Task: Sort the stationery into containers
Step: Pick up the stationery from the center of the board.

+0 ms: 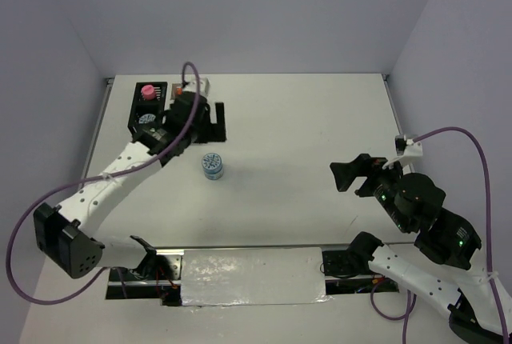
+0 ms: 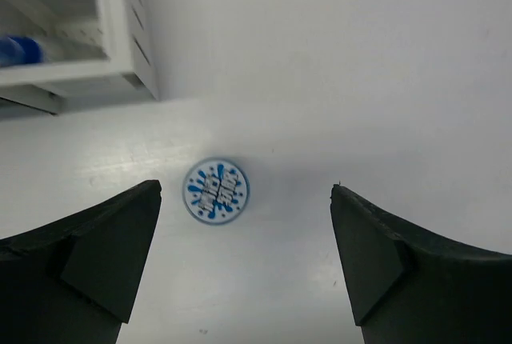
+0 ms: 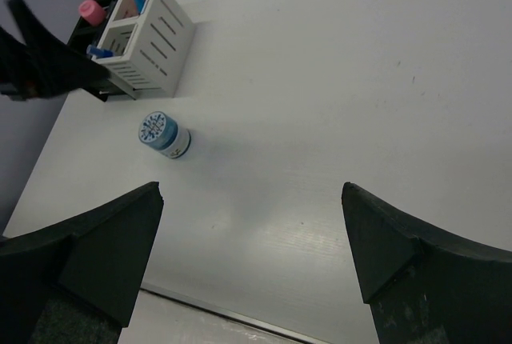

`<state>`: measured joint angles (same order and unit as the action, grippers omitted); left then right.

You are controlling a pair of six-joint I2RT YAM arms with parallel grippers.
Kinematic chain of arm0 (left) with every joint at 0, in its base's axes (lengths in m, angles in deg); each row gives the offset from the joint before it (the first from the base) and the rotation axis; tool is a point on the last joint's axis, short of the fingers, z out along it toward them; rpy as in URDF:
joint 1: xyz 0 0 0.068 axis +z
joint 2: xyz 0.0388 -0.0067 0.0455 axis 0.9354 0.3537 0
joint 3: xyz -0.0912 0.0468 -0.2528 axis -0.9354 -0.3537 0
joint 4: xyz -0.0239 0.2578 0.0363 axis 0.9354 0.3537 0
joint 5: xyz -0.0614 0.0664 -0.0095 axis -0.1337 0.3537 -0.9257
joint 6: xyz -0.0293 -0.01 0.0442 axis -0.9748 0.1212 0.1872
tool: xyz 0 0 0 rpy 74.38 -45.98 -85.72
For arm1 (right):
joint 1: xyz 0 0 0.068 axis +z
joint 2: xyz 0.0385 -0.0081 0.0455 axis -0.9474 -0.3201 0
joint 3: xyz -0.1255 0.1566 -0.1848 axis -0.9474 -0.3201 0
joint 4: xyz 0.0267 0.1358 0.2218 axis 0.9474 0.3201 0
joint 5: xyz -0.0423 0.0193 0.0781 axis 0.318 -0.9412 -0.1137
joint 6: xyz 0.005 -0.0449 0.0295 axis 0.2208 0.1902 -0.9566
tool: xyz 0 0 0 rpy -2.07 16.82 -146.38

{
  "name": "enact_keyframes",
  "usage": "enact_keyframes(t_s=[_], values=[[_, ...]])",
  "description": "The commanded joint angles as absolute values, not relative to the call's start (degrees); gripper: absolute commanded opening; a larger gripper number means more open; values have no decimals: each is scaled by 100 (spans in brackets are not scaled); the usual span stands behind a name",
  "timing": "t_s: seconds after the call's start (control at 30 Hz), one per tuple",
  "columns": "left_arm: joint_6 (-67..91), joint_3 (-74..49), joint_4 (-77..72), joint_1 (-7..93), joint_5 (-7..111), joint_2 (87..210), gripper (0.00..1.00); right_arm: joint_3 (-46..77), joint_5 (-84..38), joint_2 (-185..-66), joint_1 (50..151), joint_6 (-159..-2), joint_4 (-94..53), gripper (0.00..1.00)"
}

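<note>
One round light-blue patterned tin stands alone on the white table, also seen in the left wrist view and the right wrist view. The joined containers stand at the far left: the black box holds a pink-capped bottle and a second tin. The white box holds blue-capped items. My left gripper is open and empty, above the table between the boxes and the loose tin. My right gripper is open and empty, well to the right of the tin.
The left arm covers most of the white box in the top view. Grey walls enclose the table on three sides. A taped strip runs along the near edge between the arm bases.
</note>
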<state>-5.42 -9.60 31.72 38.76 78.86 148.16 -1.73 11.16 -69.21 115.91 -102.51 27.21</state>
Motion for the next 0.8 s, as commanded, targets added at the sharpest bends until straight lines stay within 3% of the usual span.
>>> enact_keyframes(t_s=[0.0, 0.77], values=[[-666, -1586, 2955, 3572, 7897, 15105, 99, -180, 746, -7069, 11580, -10118, 2328, 100], [-939, -2202, 2672, 3615, 8169, 16388, 99, -488, 95, -7385, 11580, -9942, 2187, 100]])
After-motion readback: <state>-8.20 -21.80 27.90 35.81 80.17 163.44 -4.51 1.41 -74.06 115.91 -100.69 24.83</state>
